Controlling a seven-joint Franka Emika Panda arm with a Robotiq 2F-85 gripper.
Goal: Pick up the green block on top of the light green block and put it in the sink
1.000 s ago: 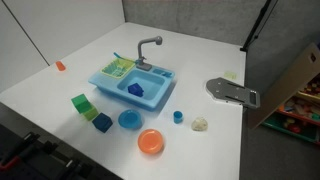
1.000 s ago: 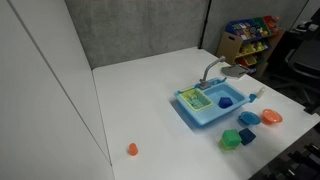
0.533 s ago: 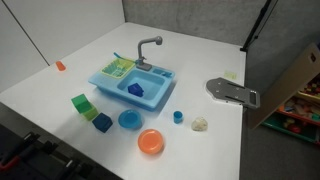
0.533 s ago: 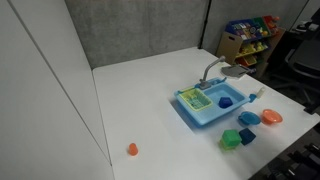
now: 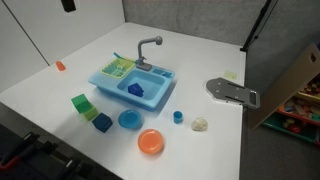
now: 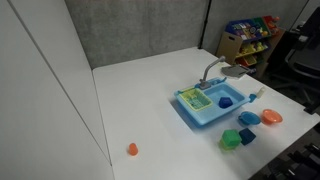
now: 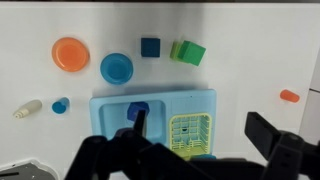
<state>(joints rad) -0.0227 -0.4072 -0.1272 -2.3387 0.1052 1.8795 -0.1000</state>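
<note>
The green block [image 7: 192, 54] lies on the light green block [image 7: 176, 49] and partly covers it in the wrist view. The light green block stands on the white table in front of the sink [image 7: 105, 112], and they show in both exterior views: the green block [image 5: 79, 101] [image 6: 231, 140] and the light green block [image 5: 88, 113]. The sink [image 5: 110, 82] [image 6: 190, 110] is light blue, with a grey faucet and a yellow-green rack. My gripper [image 7: 200, 135] is open and empty, high above the sink's rack side. Only a dark part of the arm [image 5: 68, 4] shows in an exterior view.
A blue cube [image 7: 150, 46], a blue bowl [image 7: 117, 68], an orange plate [image 7: 71, 53], a small blue cup [image 7: 61, 104] and a beige piece [image 7: 28, 108] lie around the sink. A small orange piece [image 7: 289, 96] stands apart. A grey metal plate [image 5: 232, 91] lies at the table's edge.
A dark part of the arm has come into the top edge of an exterior view. The blocks and the sink have not moved.
</note>
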